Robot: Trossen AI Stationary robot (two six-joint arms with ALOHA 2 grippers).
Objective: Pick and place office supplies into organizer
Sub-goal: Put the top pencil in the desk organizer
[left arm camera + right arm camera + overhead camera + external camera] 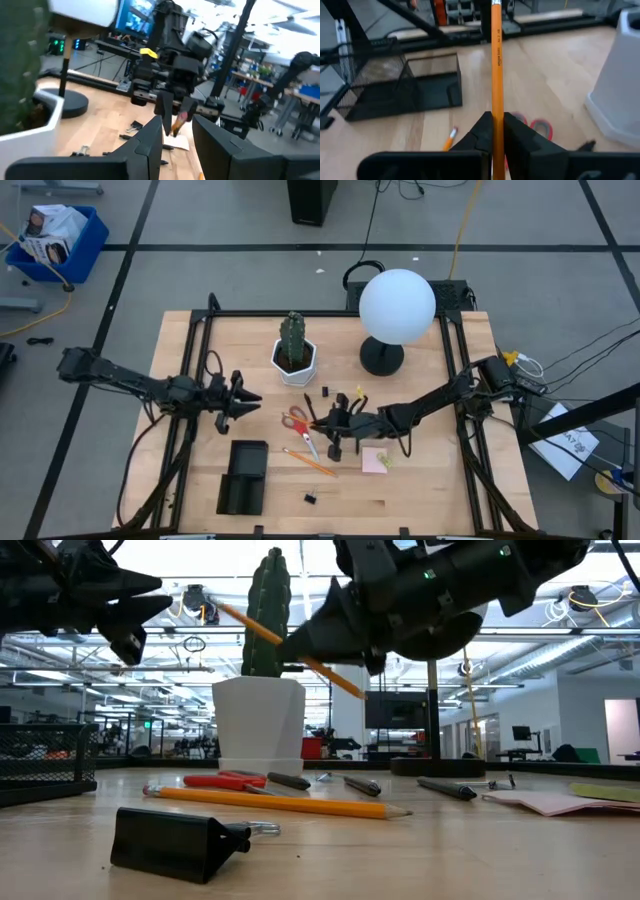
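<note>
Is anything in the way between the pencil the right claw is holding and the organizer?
Nothing visible. The right claw holds a pencil above the table, and bare wood lies between it and the organizer; a second pencil lies flat below.

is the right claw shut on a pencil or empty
Shut on a pencil. In the right wrist view the right claw has both fingers pressed against the orange pencil; the low view shows it lifted off the table, tilted.
</note>
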